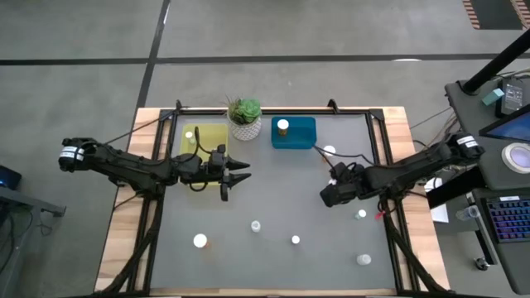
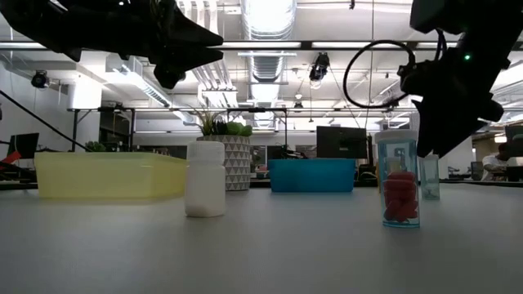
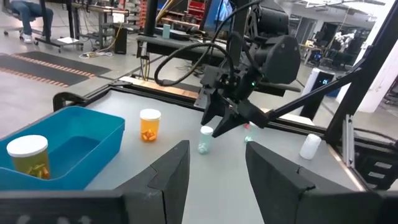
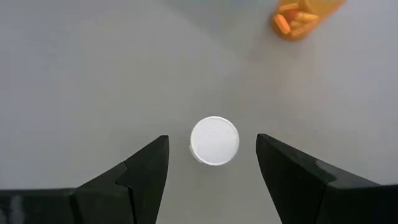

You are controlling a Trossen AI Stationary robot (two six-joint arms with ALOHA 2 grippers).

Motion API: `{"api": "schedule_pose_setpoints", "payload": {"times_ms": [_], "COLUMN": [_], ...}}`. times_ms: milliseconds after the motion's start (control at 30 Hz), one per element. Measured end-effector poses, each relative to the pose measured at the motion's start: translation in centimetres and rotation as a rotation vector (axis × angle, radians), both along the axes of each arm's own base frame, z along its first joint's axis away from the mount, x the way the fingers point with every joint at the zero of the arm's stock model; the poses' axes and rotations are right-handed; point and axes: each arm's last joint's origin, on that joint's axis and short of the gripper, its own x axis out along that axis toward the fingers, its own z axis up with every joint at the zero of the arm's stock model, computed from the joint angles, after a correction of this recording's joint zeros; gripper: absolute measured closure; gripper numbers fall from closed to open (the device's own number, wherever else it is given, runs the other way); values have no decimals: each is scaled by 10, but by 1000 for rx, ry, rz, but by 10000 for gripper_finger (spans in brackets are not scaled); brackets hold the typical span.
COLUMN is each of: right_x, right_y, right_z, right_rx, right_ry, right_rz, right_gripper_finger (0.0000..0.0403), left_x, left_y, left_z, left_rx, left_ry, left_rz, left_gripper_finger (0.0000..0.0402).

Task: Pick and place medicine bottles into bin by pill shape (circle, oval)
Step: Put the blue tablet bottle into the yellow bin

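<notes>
My right gripper (image 4: 211, 139) is open and points steeply down over a small medicine bottle with a white cap (image 4: 214, 141), one finger on either side of it and above it. From the left wrist view that bottle (image 3: 204, 139) stands upright on the table under the fingertips. An amber bottle (image 4: 298, 15) stands farther off. My left gripper (image 1: 242, 172) hangs level beside the yellow bin (image 1: 205, 141), open, with nothing between its fingers. The blue bin (image 1: 303, 135) holds one bottle (image 1: 283, 126).
A potted plant (image 1: 245, 117) stands between the two bins at the far edge. Loose bottles stand on the near half of the table (image 1: 199, 241), (image 1: 255, 225), (image 1: 296, 240), with two more near the right rail (image 1: 362, 214), (image 1: 364, 259).
</notes>
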Motion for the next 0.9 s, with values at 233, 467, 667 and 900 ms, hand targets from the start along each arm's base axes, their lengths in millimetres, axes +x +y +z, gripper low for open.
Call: {"api": "schedule_pose_setpoints", "payload": {"times_ms": [233, 467, 667, 900], "right_x": [4, 6, 6, 6], "right_y": [1, 1, 1, 1], "right_z": [-8, -8, -8, -8], "right_rx": [-17, -24, -24, -21], "right_ry": [35, 18, 14, 11], "right_rz": [-2, -4, -5, -11], "right_gripper_finger": [176, 232, 295, 299], "left_x": [0, 0, 0, 0], "left_y": [0, 0, 0, 0], "left_z": [0, 0, 0, 0], "left_rx": [7, 13, 12, 12], "left_ry": [1, 2, 3, 3], "left_rz": [0, 0, -1, 0], "left_gripper_finger": [259, 259, 259, 259]}}
